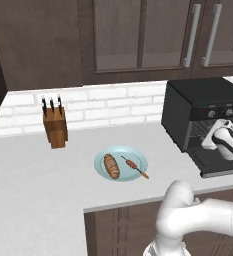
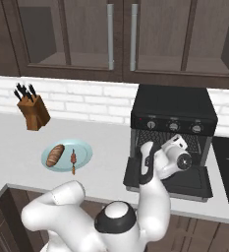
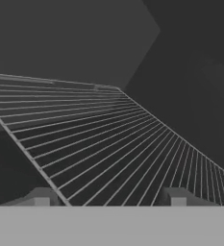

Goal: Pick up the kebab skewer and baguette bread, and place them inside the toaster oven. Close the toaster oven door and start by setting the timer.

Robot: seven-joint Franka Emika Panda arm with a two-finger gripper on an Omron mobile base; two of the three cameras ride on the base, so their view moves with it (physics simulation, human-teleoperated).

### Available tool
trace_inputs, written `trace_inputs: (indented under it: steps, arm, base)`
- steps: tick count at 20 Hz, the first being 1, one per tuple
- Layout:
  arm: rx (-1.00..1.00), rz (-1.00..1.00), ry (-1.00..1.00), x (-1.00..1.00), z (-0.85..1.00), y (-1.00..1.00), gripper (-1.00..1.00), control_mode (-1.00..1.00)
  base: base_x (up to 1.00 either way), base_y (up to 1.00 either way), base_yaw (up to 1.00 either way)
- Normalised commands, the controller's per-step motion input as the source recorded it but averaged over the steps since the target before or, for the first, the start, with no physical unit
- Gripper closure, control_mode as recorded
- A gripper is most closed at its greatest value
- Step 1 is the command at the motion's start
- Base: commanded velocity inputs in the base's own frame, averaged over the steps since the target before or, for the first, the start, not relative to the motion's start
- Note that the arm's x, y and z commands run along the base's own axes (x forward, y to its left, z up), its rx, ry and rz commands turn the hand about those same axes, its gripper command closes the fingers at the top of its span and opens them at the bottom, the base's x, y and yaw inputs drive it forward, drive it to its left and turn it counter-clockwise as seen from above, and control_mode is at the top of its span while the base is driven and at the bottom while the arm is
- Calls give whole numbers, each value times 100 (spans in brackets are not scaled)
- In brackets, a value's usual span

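Your gripper sits low in the hand view, jaws spread over the wire rack inside the toaster oven, holding nothing.

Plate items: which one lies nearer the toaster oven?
The kebab skewer, the thin stick with meat chunks. It lies on the plate's oven-facing side; the baguette bread, the fat golden-brown loaf, lies on the side toward the knife block.

No text, label, brand or number can be read on anything here.
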Motion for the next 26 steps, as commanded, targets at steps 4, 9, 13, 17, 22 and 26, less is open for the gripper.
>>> trace_inputs:
  steps: [4,9,13,17,22,26]
  arm:
    - [1,-5,0,31,-1,0,100,-100]
    - [3,-5,-3,28,0,0,100,-100]
    - [6,-6,-5,2,0,0,100,-100]
    - [10,-3,0,-11,17,-9,100,-100]
    - [11,0,2,-40,27,-1,100,-100]
    - [11,0,5,-52,29,-8,100,-100]
  base:
    - [0,0,0]
    - [0,0,0]
    - [0,0,0]
    - [0,0,0]
    - [0,0,0]
    - [0,0,0]
